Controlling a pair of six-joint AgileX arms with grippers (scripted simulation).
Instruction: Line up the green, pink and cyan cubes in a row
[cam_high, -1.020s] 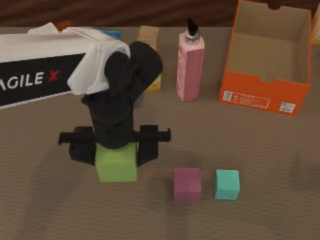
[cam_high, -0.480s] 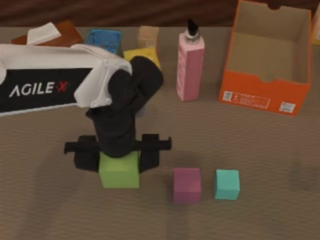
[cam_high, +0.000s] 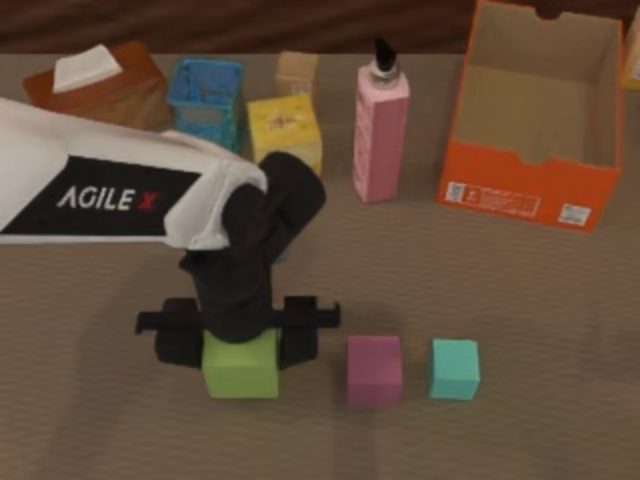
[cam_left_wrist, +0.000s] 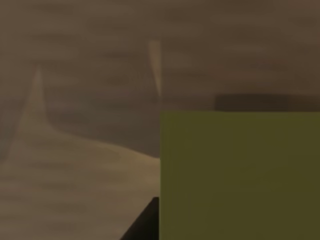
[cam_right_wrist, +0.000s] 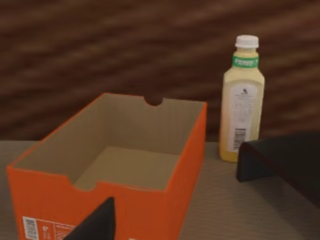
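While my left gripper (cam_high: 240, 335) reaches down over the table (cam_high: 540, 310), its two black fingers (cam_high: 178, 340) sit one on each side of the green cube (cam_high: 241, 366) and squeeze it. This cube is the biggest of the three, plain and lime green, and it sits flat and straight. In the left wrist view the green cube (cam_left_wrist: 240, 175) fills much of the picture, so it is very close to the hand. Just beside the hand, toward the table's right, is the smaller pink cube (cam_high: 374, 369). Next to that, a bit apart, is the smallest one, the cyan cube (cam_high: 454, 368). My right gripper does not show from above; its wrist view looks at an orange box (cam_right_wrist: 120, 165) and a yellow bottle (cam_right_wrist: 243, 105).
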